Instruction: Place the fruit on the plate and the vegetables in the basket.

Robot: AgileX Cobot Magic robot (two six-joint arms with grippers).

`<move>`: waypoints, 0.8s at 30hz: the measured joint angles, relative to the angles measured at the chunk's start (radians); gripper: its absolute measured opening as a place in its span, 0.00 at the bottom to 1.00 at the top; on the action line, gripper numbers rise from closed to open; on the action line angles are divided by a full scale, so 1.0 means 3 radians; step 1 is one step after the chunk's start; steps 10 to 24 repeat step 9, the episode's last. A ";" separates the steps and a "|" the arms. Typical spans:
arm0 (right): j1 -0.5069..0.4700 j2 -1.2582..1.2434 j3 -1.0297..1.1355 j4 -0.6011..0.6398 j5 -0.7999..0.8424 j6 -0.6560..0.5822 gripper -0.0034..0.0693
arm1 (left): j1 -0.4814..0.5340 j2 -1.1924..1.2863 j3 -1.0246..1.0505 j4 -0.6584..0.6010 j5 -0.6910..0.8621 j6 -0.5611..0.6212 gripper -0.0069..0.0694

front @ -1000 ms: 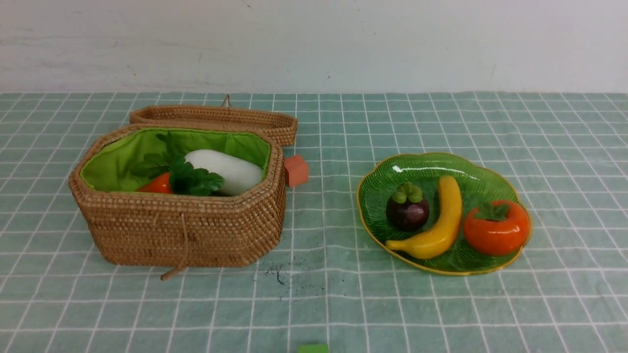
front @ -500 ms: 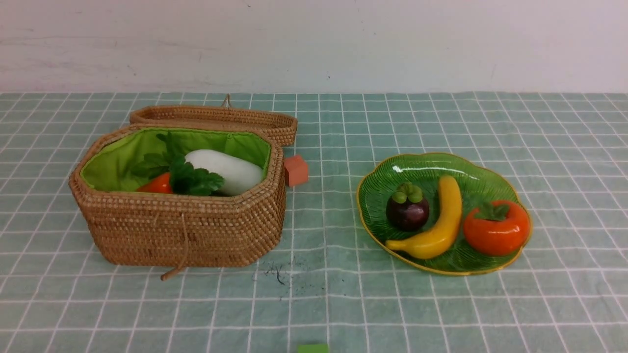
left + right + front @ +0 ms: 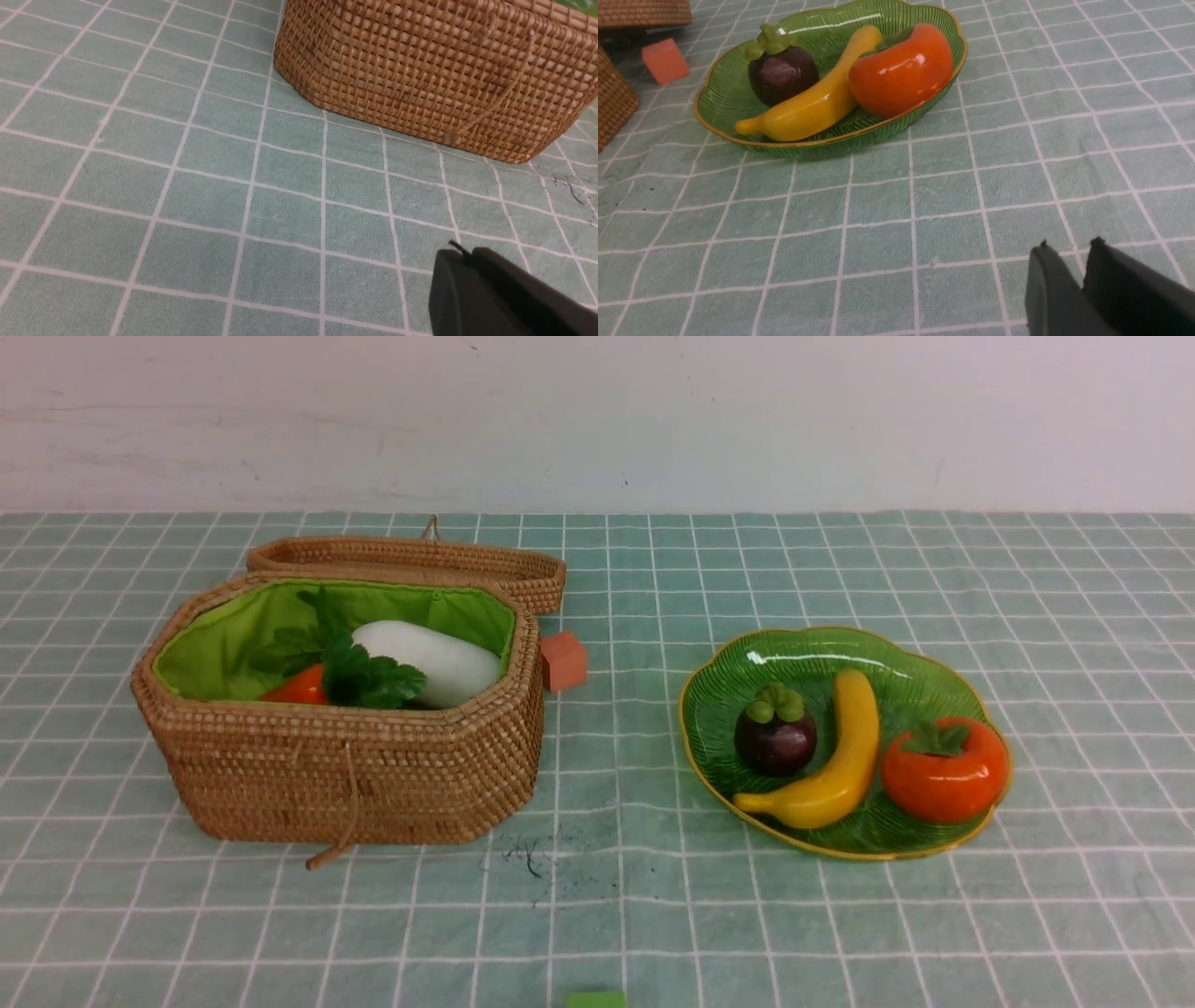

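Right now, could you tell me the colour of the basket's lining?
Bright green lining, clearest in the front view.

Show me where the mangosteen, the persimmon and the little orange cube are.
mangosteen (image 3: 775, 745), front view, on its dark purple body.
persimmon (image 3: 945, 779), front view, on its glossy orange side.
orange cube (image 3: 564, 661), front view, on its front face, beside the basket.

The basket (image 3: 341, 709) stands left, the plate (image 3: 719, 709) right, well apart. The lid (image 3: 411, 560) lies behind the basket; a cube (image 3: 564, 660) sits just beside it. The radish (image 3: 434, 658) lies inside. On the plate, mangosteen (image 3: 775, 733), banana (image 3: 836, 756) and persimmon (image 3: 945, 770) run left to right.
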 joint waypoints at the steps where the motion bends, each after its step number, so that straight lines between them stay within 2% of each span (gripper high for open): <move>1: 0.0000 0.0000 0.0000 0.0000 0.0000 0.0000 0.22 | 0.0000 0.0000 0.0000 0.0000 0.0000 0.0000 0.11; 24: 0.0000 0.0000 0.0000 0.0000 0.0000 0.0000 0.23 | 0.0000 0.0000 0.0000 0.0000 0.0000 0.0000 0.12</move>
